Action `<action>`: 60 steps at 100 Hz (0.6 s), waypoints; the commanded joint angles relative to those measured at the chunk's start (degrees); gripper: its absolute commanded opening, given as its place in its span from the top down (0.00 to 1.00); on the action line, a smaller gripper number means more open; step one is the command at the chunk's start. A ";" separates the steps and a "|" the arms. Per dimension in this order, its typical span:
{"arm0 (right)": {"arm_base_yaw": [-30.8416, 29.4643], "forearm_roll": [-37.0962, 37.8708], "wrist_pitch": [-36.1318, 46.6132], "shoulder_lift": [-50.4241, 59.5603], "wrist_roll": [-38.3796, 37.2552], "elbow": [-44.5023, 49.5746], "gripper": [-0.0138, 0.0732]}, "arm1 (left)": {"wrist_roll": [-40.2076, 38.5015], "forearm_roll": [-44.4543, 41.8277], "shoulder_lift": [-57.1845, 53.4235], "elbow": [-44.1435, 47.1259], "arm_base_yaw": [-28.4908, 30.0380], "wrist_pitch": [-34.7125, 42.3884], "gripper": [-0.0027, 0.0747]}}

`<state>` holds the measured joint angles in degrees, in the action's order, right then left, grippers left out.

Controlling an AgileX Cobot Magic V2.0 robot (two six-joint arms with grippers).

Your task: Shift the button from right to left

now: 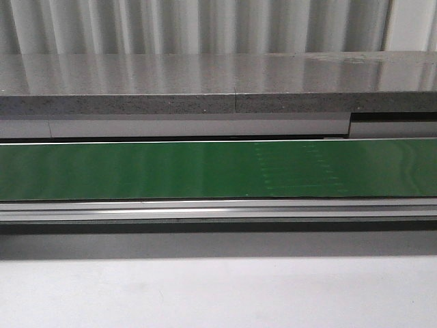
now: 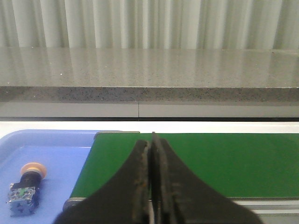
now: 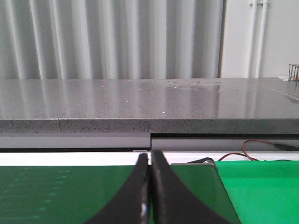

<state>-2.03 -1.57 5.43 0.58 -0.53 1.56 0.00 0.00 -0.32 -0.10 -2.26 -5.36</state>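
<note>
Grey speckled stone counter [image 1: 218, 85] before pale corrugated wall [image 1: 205, 24]

A long green conveyor belt [image 1: 205, 169] is running across in front of me, with a grey speckled stone counter [image 1: 205, 85] sitting behind it. A blue tray [image 2: 56, 163] is lying beside the belt's end.

A conveyor belt [image 1: 205, 169] runs left to right across the front view, with a metal rail [image 1: 218, 209] along its near edge and a table [image 1: 218, 294] nearer still. Behind the belt a stone counter [image 1: 218, 85] spans the width, backed by a ribbed wall [image 1: 198, 26]. In the left wrist view a tray [image 2: 51, 140] sits just beside the belt's end, and the button [image 2: 25, 186] lies in the tray, on its side, well apart from the left gripper [image 2: 151, 186]
</note>
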 commanded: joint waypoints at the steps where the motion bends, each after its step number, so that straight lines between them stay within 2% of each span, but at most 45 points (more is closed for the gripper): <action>1: -0.32 0.82 4.11 0.92 -0.03 -0.86 0.92 | -0.65 0.00 -1.95 1.50 0.04 4.54 0.99; 27: -0.32 0.82 -0.20 0.92 -0.03 -0.86 0.92 | -0.65 0.00 -1.95 1.50 0.04 4.54 0.99; 60: -0.38 0.82 -0.08 0.92 -0.03 -0.91 0.92 | -0.65 0.00 -1.95 1.50 0.04 4.54 0.99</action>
<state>-2.03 -1.45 1.17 0.58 -0.63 1.56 0.00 0.00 -0.32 -0.10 -2.26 -5.36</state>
